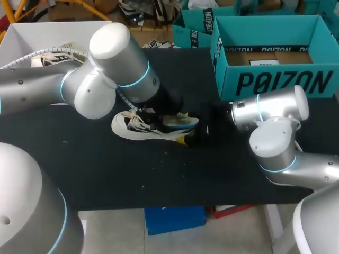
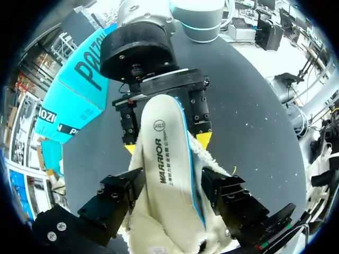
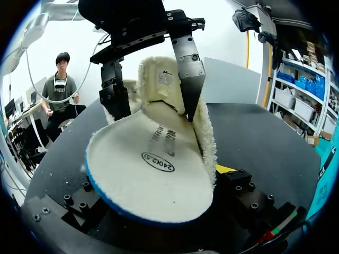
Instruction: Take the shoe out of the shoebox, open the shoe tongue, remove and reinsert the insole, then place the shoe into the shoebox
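1. Shoe (image 1: 139,127): cream-white outside with dark patches along its top. The lining beside the left gripper (image 2: 169,186) is pale cream fleece.
2. Insole (image 2: 165,159), between the right gripper's (image 2: 167,144) tips: off-white face, dark printed lettering, a round dark stamp and a thin bright-blue line along its edge.
3. Right gripper: matt black body, bright yellow tips.
4. Left gripper: black.
5. Table (image 2: 254,106) under both grippers: plain black, flecked with pale specks near the shoe.
6. Shoebox (image 2: 79,90) behind the right gripper: teal with large black lettering, brown cardboard inside.
7. Left arm (image 1: 106,69) and right arm (image 1: 275,121): silver-grey with glowing cyan rings at the joints.
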Motion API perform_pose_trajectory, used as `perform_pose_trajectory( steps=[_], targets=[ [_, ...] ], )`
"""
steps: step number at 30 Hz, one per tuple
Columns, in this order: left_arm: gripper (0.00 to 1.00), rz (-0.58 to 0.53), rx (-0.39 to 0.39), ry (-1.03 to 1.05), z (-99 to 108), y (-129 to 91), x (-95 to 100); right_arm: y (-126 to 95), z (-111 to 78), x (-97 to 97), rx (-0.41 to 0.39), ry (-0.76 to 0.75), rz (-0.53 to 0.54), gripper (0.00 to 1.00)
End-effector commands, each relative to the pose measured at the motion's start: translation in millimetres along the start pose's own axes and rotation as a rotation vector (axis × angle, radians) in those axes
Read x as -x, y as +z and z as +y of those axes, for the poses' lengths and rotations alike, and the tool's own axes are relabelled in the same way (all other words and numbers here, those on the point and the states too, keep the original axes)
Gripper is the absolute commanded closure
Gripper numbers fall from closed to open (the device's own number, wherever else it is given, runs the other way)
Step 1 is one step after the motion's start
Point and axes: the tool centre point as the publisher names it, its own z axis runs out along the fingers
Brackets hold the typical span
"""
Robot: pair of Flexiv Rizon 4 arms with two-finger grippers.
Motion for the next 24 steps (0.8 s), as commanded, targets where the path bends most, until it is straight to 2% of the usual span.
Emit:
perform_pose_trajectory(
  steps=[1,4,9,17,20,21,22,23,24],
  targets=[
    [0.28,-0.007,-0.007,0.019,-4,8,-2.6,1,-0.8,1.1,-0.001,0.002,-0.001,1.0],
    [0.32,-0.015,-0.015,0.041,-10,14,-0.4,1,-0.8,1.1,-0.001,0.002,-0.001,1.0],
    [0.44,-0.026,-0.024,0.059,-17,17,3.8,1,-0.8,1.1,-0.001,0.002,-0.001,1.0],
    [0.52,-0.05,-0.021,0.057,-26,21,15.4,1,-0.8,1.1,-0.001,0.002,-0.001,1.0],
    [0.59,-0.056,-0.021,0.052,-30,22,17.9,1,-0.8,1.1,-0.001,0.002,-0.001,1.0],
    [0.64,-0.057,-0.021,0.051,-31,22,18.4,1,-0.8,1.1,-0.001,0.002,-0.001,1.0],
    [0.76,-0.06,-0.02,0.044,-31,22,18.7,1,-0.8,1.1,-0.001,0.002,-0.001,1.0],
    [1.0,-0.061,-0.019,0.038,-32,23,19.2,1,-0.8,1.1,-0.001,0.002,-0.001,1.0],
    [1.0,-0.059,-0.019,0.033,-32,23,19.5,1,-0.8,1.1,-0.001,0.002,-0.001,1.0]
  ],
)
